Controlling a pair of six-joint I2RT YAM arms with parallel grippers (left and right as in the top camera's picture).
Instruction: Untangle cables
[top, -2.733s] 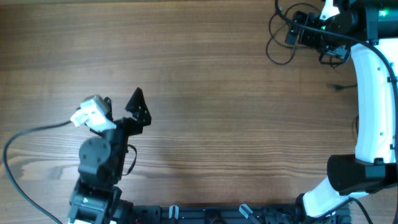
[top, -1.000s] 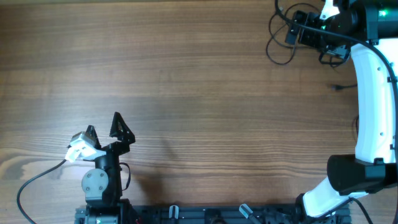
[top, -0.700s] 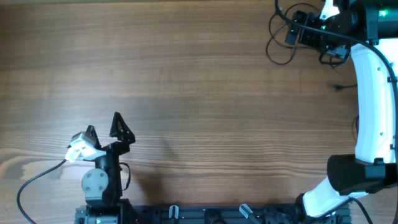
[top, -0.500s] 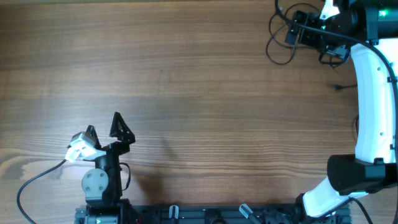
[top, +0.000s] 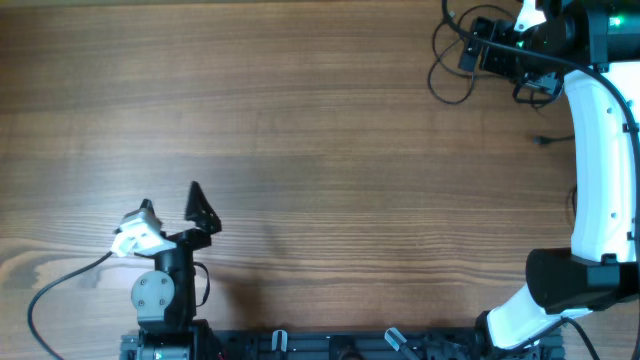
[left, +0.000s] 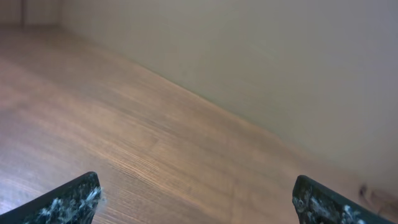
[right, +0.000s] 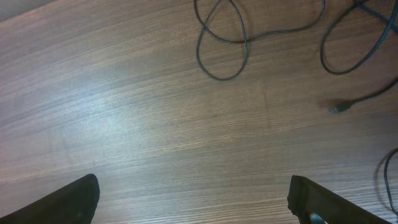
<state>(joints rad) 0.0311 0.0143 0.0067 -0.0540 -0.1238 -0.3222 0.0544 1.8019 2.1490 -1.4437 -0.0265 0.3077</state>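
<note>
The cables are thin black cords at the far right of the table. In the overhead view one loop (top: 443, 72) lies just left of my right gripper (top: 472, 54), and a short strand with a tiny plug (top: 543, 139) lies nearer. In the right wrist view a loop (right: 221, 43), a second strand (right: 348, 56) and a small plug end (right: 336, 110) lie loose ahead of my right gripper (right: 193, 202), which is open, empty and apart from them. My left gripper (top: 172, 205) is open and empty at the front left, far from the cables; its wrist view (left: 199, 205) shows bare wood and a pale wall.
The white right arm (top: 600, 160) runs along the table's right edge. The left arm's thicker black cable (top: 60, 280) curves over the front left corner. A pale wall (left: 280, 62) rises behind the table's far edge.
My left arm has pulled back toward the front edge and, in the last half second, turned slightly to the right. The right arm and the cables have not moved.
</note>
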